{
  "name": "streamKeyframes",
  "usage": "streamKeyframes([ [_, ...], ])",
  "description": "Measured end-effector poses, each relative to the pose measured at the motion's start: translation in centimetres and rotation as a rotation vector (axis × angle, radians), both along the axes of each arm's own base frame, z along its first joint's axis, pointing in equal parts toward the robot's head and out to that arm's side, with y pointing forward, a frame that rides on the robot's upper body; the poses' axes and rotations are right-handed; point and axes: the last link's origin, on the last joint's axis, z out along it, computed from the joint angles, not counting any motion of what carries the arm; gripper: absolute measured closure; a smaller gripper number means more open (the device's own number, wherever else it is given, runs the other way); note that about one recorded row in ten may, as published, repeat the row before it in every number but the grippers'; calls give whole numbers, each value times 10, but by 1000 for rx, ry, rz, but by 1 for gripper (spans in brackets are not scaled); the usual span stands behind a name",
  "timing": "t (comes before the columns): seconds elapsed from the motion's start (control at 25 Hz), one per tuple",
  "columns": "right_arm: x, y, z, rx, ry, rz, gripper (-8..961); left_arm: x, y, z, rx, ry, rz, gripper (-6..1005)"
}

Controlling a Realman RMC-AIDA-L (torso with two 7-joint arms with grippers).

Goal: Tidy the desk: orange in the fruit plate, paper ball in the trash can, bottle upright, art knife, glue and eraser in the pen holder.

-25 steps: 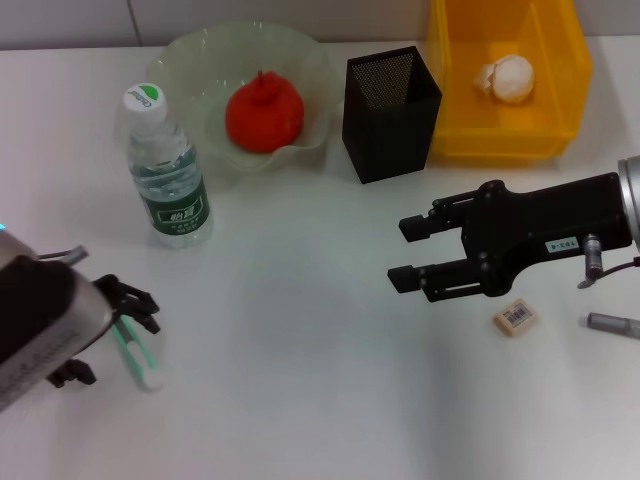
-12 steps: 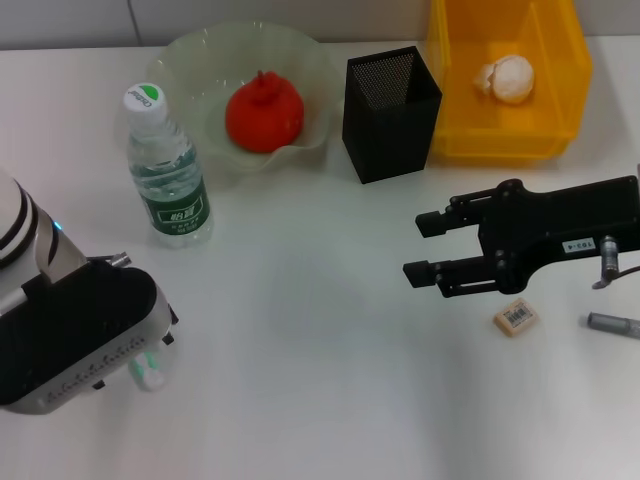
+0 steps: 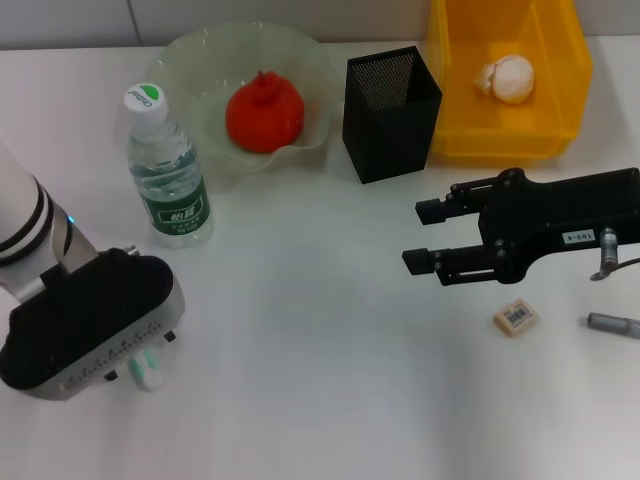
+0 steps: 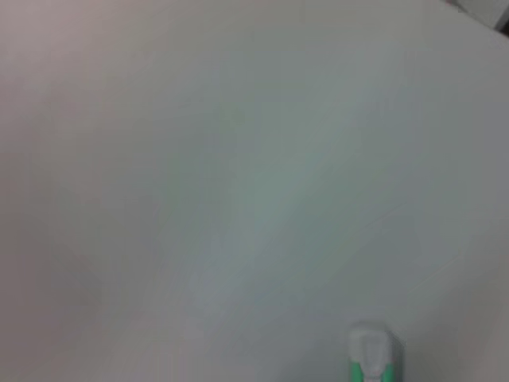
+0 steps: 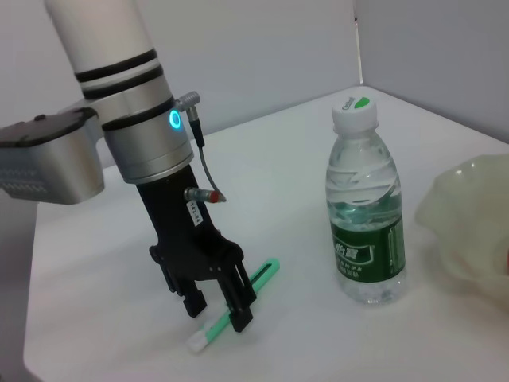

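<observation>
Because the green-and-white art knife (image 5: 232, 308) is thin, light, stiff and lies flat on the worktop (image 3: 300, 330), it should be pinched across its middle. The left end effector (image 5: 220, 306) stands over it with fingers apart on both sides. The right end effector (image 3: 425, 236) hovers open near the eraser (image 3: 515, 316).
</observation>
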Motion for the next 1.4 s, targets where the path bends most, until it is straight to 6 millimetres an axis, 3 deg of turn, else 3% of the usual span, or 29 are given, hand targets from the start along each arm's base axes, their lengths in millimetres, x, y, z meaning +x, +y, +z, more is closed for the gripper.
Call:
streamKeyframes([
  [0.68,1,2,0,15,0,3,329,-4,-1,-4,9,5,22,292],
  [0.8,1,2,1,20,2,0,329,-6,-2,-4,7,11,22,470],
  [1.04,0,2,2,26,26,-4,333,-9,-3,-3,14,12,22,678],
  [1.24,1,1,2,25,29,-9,336,-11,-3,-4,23,3,19,813],
  [1.4,2,-2,2,16,33,-9,339,-7,-4,8,63,-32,35,812],
])
